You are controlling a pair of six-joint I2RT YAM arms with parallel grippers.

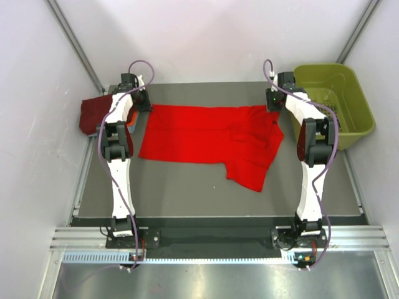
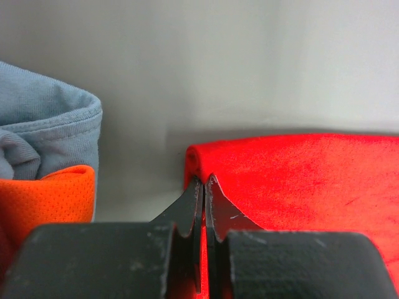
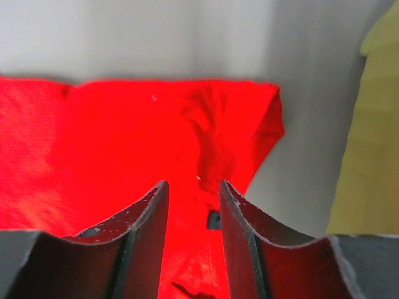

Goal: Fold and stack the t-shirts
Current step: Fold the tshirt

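**While the red t-shirt [image 1: 199, 134] is lying open, an uneven grab is threatening the fold**

Because the red t-shirt is lying spread across the middle of the worktop [image 1: 187, 193], with its right side rumpled and one sleeve trailing toward the near edge, it is not offering both arms the same hold. At its far left corner the left pincer [image 2: 204, 184] is sitting closed. Red is showing in the slit between the jaws, so it is apparently pinching that corner. Over the far right part the right pincer [image 3: 193, 187] is hovering with its jaws apart, clamping nothing, and creased cloth is lying just beneath them.

The main danger is coming from that creased patch. If the right pincer is biting into bunched layers or catching only the top one, the two ends will be travelling unequally and the fold will be landing skewed. A thin corner pinch on the left may also be slipping free under pull.

Just beside the left pincer the folded orange shirt [image 2: 47, 202] and grey-blue shirt [image 2: 50, 118] are waiting, with the maroon shirt [image 1: 93, 115] in the same pile. A wide swing could be dragging them askew. On the right, the basket [image 1: 336, 78] is crowding that arm.
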